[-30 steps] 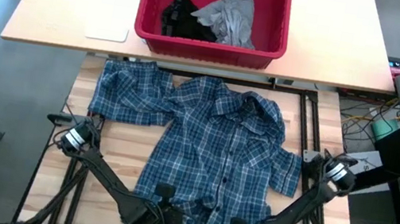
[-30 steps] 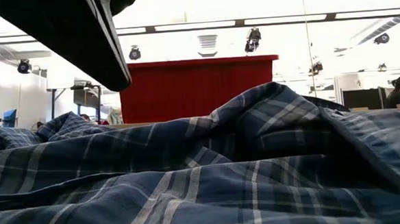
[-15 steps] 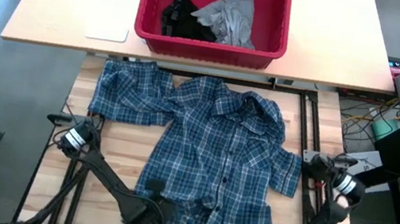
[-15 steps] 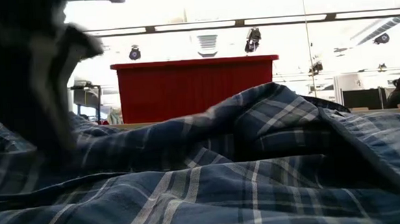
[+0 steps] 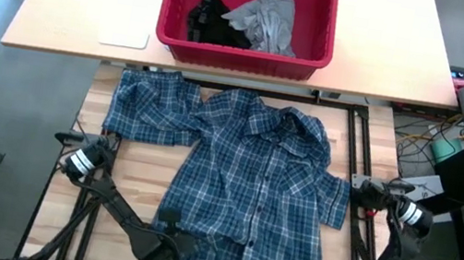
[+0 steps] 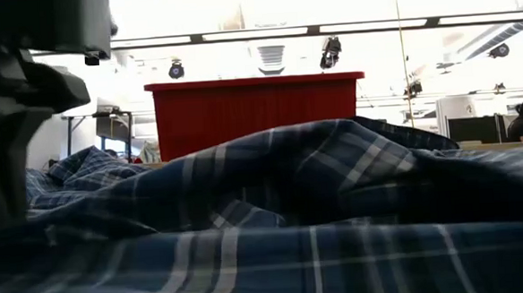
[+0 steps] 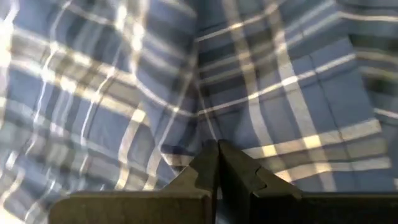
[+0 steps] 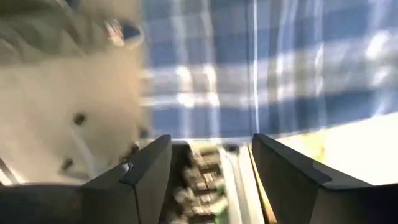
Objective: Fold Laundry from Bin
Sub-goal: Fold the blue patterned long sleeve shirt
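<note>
Plaid shirt [image 5: 251, 189] spread at table centre; bin [image 5: 242, 52] at 12 o'clock. Left gripper [image 7: 217, 152], fingers together, pinches shirt hem at 7 o'clock; right gripper [image 8: 208, 155], fingers apart, empty at 5 o'clock.

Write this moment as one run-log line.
shirt: spread on table | bin: two garments inside | left gripper: shut on shirt | right gripper: open, empty

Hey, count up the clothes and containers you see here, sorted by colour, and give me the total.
Blue-and-white plaid shirt, spread on the table: 1
Light grey T-shirt, in the bin: 1
Black garment, in the bin: 1
Red bin: 1
Total: 4
</note>
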Controlling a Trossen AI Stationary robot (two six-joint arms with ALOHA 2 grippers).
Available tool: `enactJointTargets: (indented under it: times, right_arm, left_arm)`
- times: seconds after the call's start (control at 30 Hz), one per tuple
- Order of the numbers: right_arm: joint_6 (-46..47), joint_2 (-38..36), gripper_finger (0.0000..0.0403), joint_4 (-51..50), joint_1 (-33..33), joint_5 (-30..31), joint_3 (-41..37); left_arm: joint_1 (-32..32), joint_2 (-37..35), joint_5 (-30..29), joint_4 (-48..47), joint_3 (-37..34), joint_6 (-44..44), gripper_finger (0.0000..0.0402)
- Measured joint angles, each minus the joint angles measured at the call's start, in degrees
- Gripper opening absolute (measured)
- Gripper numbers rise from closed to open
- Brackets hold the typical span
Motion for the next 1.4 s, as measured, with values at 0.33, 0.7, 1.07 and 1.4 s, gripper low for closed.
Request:
enactJointTargets:
  times: [0.33,0.7,1.07,1.4]
  right_arm:
    - [-22.60,-0.06,0.0219,-1.33,-12.18,28.60,8.97]
    - [-46.20,6.83,0.0180,17.76,-28.21,22.37,6.00]
    - [-49.88,10.44,0.0173,18.68,-37.60,20.83,6.92]
    - [-50.09,4.00,0.0176,15.94,-45.82,19.60,7.08]
  left_arm:
    - [0.20,-4.43,-2.30,-0.46,7.13,6.48,0.0000]
    - [-1.75,-12.83,-4.69,-0.79,4.13,-2.86,0.0000]
    - [-2.89,-13.26,-4.96,-0.19,4.19,-6.17,0.0000]
    - [-3.13,-10.03,-7.69,8.38,4.23,-3.66,0.0000]
